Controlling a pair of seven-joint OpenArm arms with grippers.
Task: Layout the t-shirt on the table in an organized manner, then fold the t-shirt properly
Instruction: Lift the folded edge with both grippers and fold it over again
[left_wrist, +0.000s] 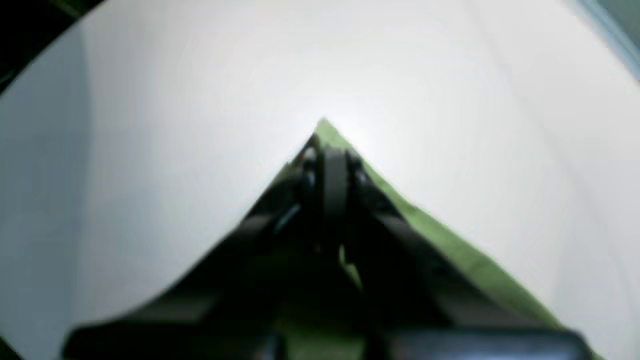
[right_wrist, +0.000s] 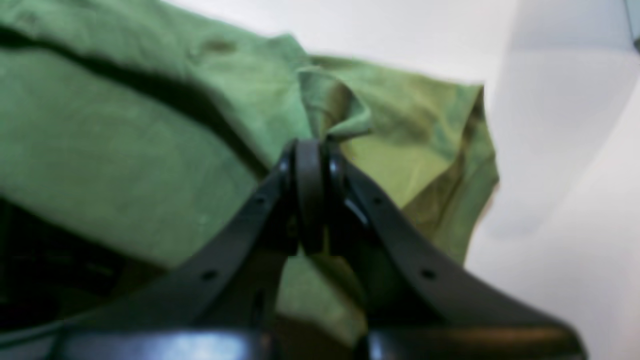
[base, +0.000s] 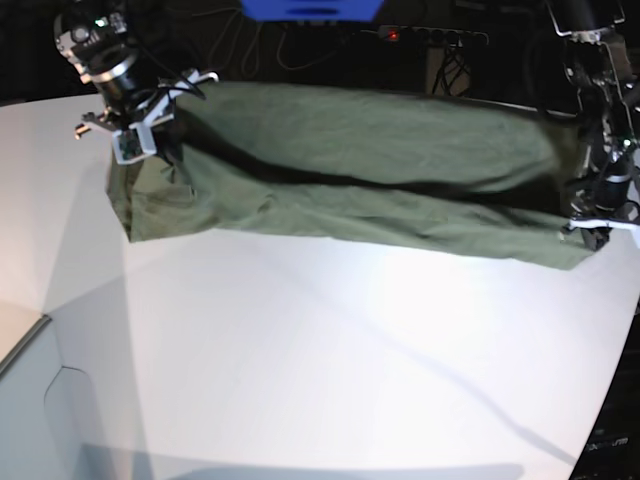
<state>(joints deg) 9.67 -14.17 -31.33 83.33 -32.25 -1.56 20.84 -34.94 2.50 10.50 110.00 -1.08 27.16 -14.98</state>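
- The base view alone shows the whole t-shirt (base: 350, 190) stretched across the far side of the table (base: 330, 360).
- The left gripper (left_wrist: 327, 145) is closed on a shirt corner.
- The right gripper (right_wrist: 311, 150) pinches a fold.

Both wrist views are blurred. In the left wrist view the fingers (left_wrist: 334, 165) hide most of the t-shirt (left_wrist: 470, 255). In the base view the table (base: 330, 370) is cut off by the edges.
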